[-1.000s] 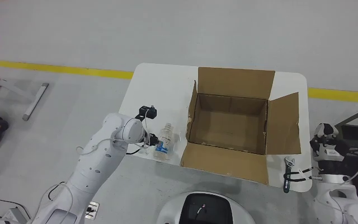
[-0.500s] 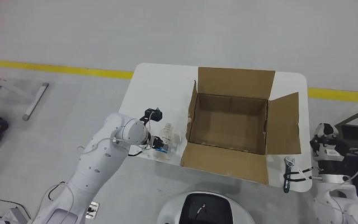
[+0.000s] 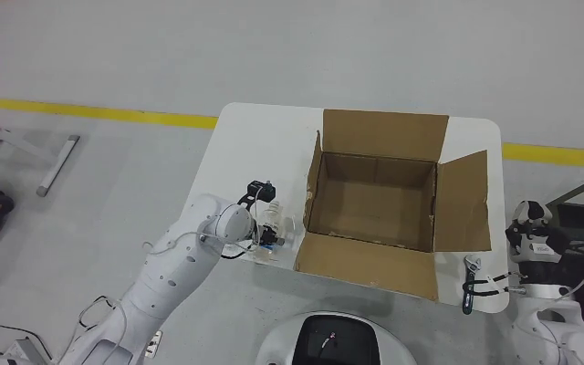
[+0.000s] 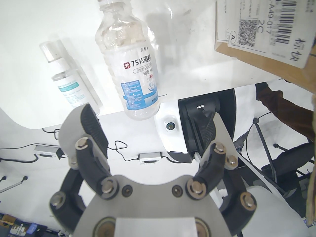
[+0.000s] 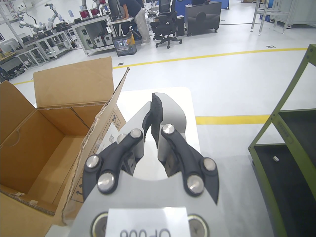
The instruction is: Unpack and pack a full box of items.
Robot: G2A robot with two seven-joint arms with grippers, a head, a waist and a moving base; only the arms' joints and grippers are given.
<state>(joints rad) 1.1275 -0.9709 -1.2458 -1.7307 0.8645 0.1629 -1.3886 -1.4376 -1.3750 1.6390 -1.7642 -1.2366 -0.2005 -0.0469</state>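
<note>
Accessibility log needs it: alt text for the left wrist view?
The open left tool faces a clear blue-labelled bottle on the white table, a smaller spray bottle beside it and a cardboard box corner nearby.

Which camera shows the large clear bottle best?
Left wrist view: the large clear bottle shows whole, cap to base, beyond the open left pincer. The top view shows it small beside the box.

An open brown cardboard box [image 3: 370, 214] is seen on a white rounded table [image 3: 246, 146], with a clear blue-labelled plastic bottle [image 3: 273, 221] just beside it.
</note>
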